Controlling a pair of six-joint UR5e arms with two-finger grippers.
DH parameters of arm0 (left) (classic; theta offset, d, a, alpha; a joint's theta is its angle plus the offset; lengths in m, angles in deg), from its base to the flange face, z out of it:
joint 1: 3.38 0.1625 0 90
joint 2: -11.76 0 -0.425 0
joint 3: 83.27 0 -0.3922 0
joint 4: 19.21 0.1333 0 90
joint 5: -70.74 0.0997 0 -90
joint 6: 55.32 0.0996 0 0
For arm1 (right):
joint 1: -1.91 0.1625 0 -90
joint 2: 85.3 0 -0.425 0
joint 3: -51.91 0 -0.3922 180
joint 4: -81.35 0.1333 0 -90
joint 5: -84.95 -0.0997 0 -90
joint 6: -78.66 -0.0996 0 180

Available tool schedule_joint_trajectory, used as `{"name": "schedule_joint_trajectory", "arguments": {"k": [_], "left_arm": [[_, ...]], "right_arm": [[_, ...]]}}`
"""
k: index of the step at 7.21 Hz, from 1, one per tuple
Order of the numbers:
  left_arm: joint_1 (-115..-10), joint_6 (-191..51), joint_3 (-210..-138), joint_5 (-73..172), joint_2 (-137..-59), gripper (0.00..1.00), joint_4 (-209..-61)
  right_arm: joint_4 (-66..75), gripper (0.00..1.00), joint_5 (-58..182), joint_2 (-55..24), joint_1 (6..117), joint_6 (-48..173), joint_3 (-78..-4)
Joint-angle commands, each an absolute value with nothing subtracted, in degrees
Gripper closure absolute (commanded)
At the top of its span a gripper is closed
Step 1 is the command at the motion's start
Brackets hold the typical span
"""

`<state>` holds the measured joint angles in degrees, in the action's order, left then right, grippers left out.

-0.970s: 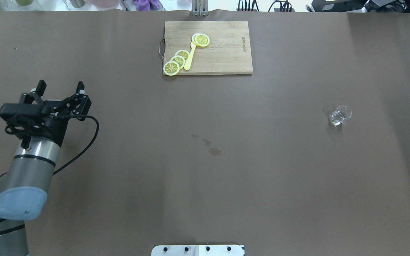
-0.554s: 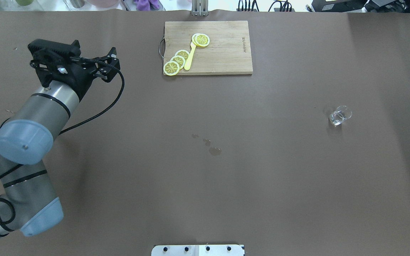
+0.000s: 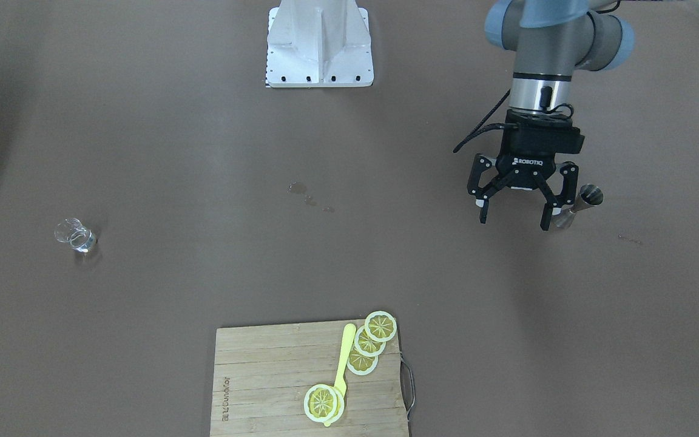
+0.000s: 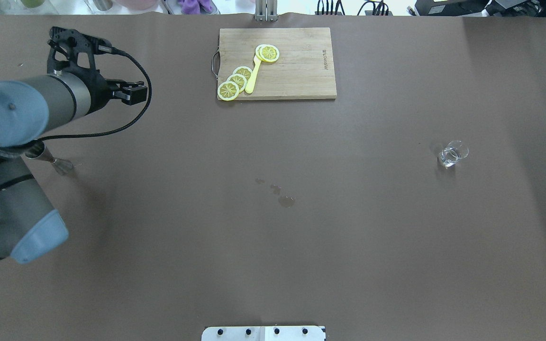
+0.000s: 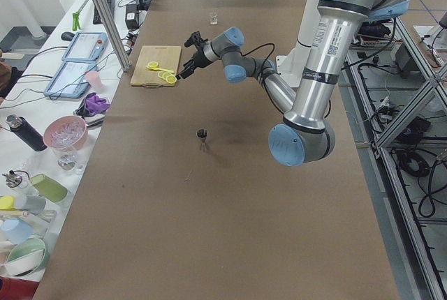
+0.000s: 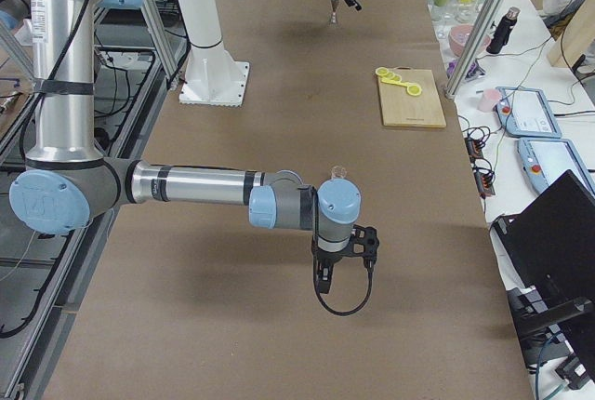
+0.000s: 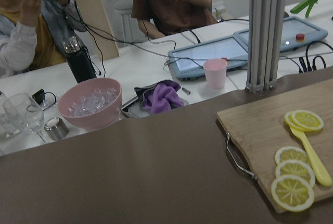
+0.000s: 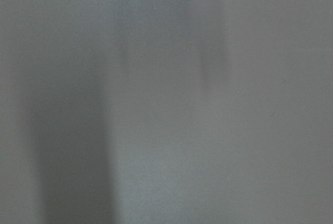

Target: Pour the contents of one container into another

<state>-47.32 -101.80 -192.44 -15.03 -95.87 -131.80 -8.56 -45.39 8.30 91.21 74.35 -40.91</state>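
The tiny clear glass cup [image 4: 452,154] [image 3: 74,235] stands upright on the brown table's right half, alone. The steel hourglass jigger [image 4: 50,158] [image 3: 577,206] [image 5: 202,136] stands upright at the left, partly under my left arm in the overhead view. My left gripper [image 3: 513,220] [image 4: 133,93] hangs open and empty, raised above the table and apart from the jigger, pointing toward the far edge. My right gripper [image 6: 339,265] shows only in the exterior right view, near the cup [image 6: 338,173], and it is open and empty. The right wrist view holds only blurred table.
A wooden cutting board [image 4: 301,71] [image 7: 255,125] with lemon slices [image 4: 235,81] and a yellow utensil lies at the far middle. Small wet spots [image 4: 286,201] mark the table centre. Beyond the far edge are a pink bowl [image 7: 89,101], tablets, cables and seated people.
My left arm has swung from the near left toward the far edge, its gripper staying open. The jigger, covered by the arm before, now shows. The cup has not moved.
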Motion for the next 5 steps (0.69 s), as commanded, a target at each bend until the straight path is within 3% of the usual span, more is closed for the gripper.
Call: {"name": "schedule_joint_trajectory", "arguments": {"k": [1, 3, 5], "left_arm": [[-53.72, -101.38, -191.29, -27.48, -95.21, 0.01, -124.34], [-60.56, -99.81, -187.62, -43.18, -94.59, 0.01, -118.37], [-72.40, -78.54, -177.63, -53.93, -92.49, 0.01, -117.12]], "right_arm": [[-8.56, 0.00, -45.39, 8.30, 91.21, 74.35, -40.90], [-8.56, 0.00, -45.39, 8.30, 91.21, 74.35, -40.73], [-8.56, 0.00, -45.48, 8.30, 91.21, 74.35, -40.55]]}}
